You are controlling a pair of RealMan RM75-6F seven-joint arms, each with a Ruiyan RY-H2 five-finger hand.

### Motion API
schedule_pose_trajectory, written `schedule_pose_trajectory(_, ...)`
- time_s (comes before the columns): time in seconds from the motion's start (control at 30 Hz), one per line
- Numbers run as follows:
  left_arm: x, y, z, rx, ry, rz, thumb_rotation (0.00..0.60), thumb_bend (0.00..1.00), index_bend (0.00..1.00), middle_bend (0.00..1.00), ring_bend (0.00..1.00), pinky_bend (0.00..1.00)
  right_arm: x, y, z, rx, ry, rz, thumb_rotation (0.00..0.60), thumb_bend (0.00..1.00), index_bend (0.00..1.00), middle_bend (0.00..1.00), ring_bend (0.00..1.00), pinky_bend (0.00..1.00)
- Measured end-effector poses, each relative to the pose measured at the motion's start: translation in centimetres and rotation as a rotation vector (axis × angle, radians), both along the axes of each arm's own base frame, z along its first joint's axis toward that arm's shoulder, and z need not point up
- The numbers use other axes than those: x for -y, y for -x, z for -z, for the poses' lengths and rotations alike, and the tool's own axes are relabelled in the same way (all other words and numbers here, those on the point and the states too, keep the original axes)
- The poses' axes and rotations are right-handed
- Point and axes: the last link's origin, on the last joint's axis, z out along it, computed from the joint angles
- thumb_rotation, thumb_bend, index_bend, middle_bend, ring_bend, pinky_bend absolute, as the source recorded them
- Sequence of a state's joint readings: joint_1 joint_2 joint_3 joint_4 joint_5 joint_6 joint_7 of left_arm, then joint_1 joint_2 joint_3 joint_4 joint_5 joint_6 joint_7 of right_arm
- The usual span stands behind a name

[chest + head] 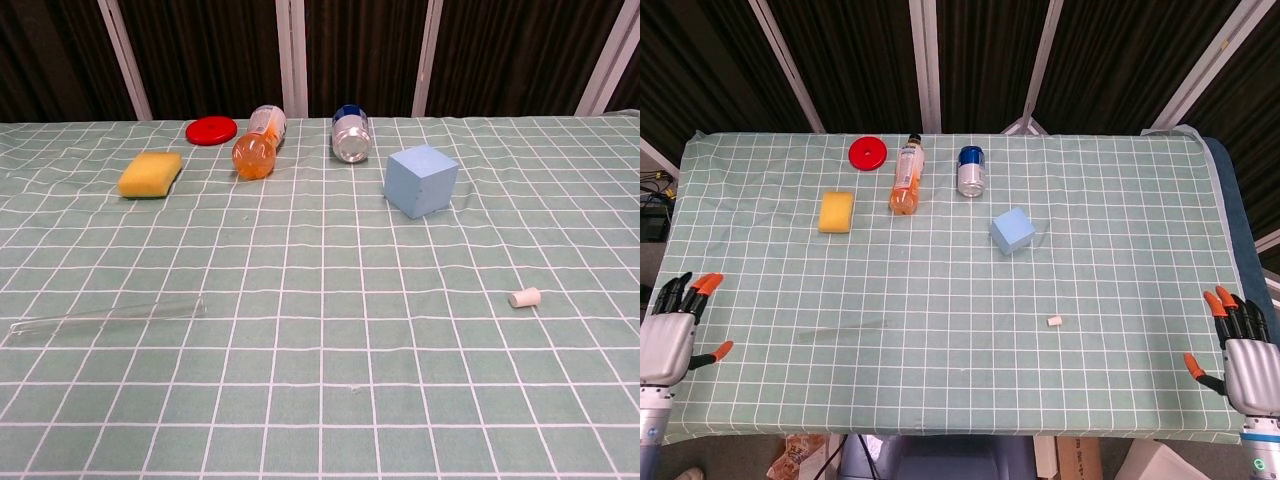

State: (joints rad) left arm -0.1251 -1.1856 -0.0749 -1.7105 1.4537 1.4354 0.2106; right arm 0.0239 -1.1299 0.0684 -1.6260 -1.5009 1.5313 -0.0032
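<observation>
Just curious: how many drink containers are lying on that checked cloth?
2: an orange bottle on its side beside the red disc, and a can on its side just right of it.

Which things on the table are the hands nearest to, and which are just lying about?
Nearest the hands:
glass tube, by the left hand
white stopper, by the right hand

Lying about:
sponge
red disc
orange bottle
can
blue cube
</observation>
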Motion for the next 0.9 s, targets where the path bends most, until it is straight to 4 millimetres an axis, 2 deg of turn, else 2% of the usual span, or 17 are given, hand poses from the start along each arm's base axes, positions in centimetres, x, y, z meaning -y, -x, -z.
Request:
schedule_pose_trajectory(0.17, -1.5, -2.3, 2.4, -0.016, 0.023, 0.012, 0.6, 0.25, 0.28, 0.31, 0.01, 0.0, 0.0, 0.1, -0.1, 0.013, 0.003, 0.011, 0.6, 0.31, 0.0, 0.0, 0.0, 0.0)
schedule_pose_trajectory(0.37, -2.6, -4.7, 5.5, -0.026, 0.067, -0.005, 0.6, 0.28, 0.31, 0.35, 0.02, 0.0, 0.1, 0.0, 0.1, 0.016, -0.002, 0.008, 0.6, 0.31, 0.0, 0.0, 0.0, 0.0)
schedule_pose_trajectory(0.73, -3.7, -7.6, 10.9, -0.078, 0.144, -0.049, 0.6, 0.4, 0.35, 0.39, 0.04, 0.0, 0.1, -0.1, 0.1, 0.024, -0.007, 0.007, 0.6, 0.31, 0.0, 0.0, 0.0, 0.0)
schedule_pose_trajectory(0.9, -3.7, -8.7, 13.3, -0.107, 0.174, -0.051, 0.6, 0.42, 0.35, 0.4, 0.04, 0.0, 0.2, -0.1, 0.1, 0.026, -0.01, 0.005, 0.6, 0.31, 0.0, 0.0, 0.0, 0.0)
